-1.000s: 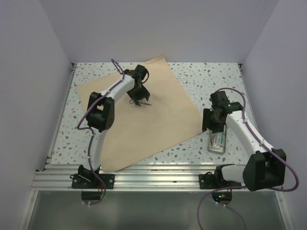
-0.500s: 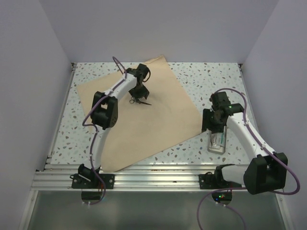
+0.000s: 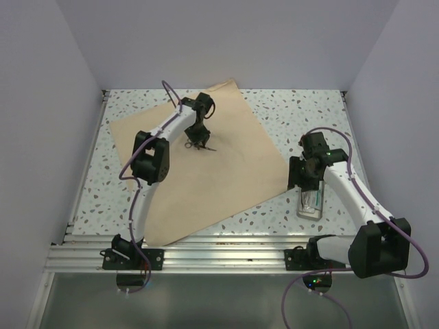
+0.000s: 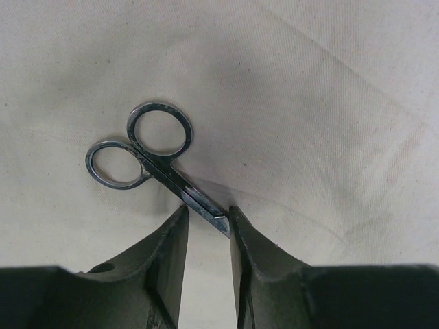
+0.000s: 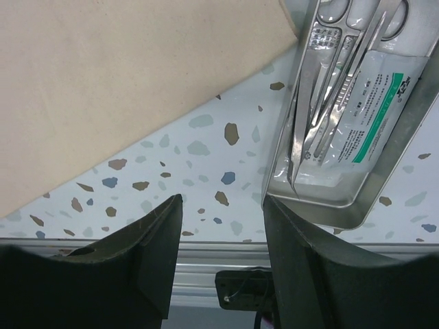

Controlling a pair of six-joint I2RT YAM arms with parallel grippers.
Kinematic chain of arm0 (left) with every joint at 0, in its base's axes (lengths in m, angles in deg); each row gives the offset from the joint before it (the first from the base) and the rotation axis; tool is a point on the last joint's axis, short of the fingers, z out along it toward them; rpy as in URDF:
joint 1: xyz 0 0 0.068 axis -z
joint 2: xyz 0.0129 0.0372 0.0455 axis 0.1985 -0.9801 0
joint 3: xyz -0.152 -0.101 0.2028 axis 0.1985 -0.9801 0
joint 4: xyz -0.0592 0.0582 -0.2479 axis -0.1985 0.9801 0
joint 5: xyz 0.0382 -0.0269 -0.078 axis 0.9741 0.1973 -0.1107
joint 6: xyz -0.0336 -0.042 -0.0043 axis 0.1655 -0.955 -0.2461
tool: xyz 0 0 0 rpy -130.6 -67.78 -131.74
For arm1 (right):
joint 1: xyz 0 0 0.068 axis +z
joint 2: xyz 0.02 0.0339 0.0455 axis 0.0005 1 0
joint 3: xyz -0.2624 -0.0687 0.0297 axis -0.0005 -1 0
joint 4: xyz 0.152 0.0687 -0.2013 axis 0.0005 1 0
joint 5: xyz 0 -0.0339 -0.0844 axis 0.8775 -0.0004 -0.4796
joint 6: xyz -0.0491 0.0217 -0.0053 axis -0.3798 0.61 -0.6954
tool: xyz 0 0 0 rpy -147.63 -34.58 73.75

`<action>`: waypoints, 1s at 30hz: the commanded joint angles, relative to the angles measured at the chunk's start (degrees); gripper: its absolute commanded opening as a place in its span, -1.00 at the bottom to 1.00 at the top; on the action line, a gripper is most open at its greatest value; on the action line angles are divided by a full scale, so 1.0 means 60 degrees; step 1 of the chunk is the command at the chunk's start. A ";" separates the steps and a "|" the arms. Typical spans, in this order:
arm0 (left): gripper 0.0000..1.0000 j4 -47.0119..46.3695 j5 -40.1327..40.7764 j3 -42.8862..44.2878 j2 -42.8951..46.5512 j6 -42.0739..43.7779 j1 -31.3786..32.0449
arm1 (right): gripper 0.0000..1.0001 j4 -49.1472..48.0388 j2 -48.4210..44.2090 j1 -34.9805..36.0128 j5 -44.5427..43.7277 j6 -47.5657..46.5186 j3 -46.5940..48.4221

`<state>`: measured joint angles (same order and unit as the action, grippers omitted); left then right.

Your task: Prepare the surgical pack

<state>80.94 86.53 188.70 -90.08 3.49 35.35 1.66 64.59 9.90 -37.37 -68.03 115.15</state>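
1. The surgical pack [image 3: 206,171] lies flat on the table's [image 3: 288,110] left-centre, set cornerwise, with corners toward the far wall and the near rail.
2. Bare table is widest to its right.
3. The left gripper's [image 4: 208,233] close-set fingers straddle the scissors' [image 4: 154,161] middle; whether they pinch it is unclear.
4. The right gripper [image 5: 223,233], fingers spread, hovers beside the tray [image 5: 384,171].

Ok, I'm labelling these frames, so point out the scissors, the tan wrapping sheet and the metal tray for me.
scissors [image 4: 164,173], left wrist view, on the shank just past the rings.
wrapping sheet [image 3: 206,185], top view, on its bare middle.
metal tray [image 5: 319,205], right wrist view, on its near wall.
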 commanded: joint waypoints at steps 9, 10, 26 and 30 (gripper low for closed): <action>-0.76 0.0296 0.0487 0.0255 -0.0485 0.0990 -0.0087 | 0.09 -0.0248 -0.0181 0.0083 0.0288 -0.0045 -0.0052; -0.82 0.0252 0.0517 0.0240 -0.0426 0.1063 -0.0087 | 0.08 -0.0277 -0.0181 0.0084 0.0302 -0.0045 -0.0038; -1.00 -0.0612 -0.0039 -0.3038 0.2720 0.2162 -0.0014 | 0.08 -0.0291 0.0214 0.0303 0.0550 0.0087 0.0284; -1.00 -0.1051 -0.0464 -0.3992 0.3498 0.2527 0.0030 | 0.08 -0.0525 0.0405 0.0508 0.1121 0.0306 0.0518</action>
<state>77.67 85.35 167.26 -74.43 15.58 35.37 0.94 66.36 12.04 -34.55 -67.53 115.54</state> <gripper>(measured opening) 0.005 0.538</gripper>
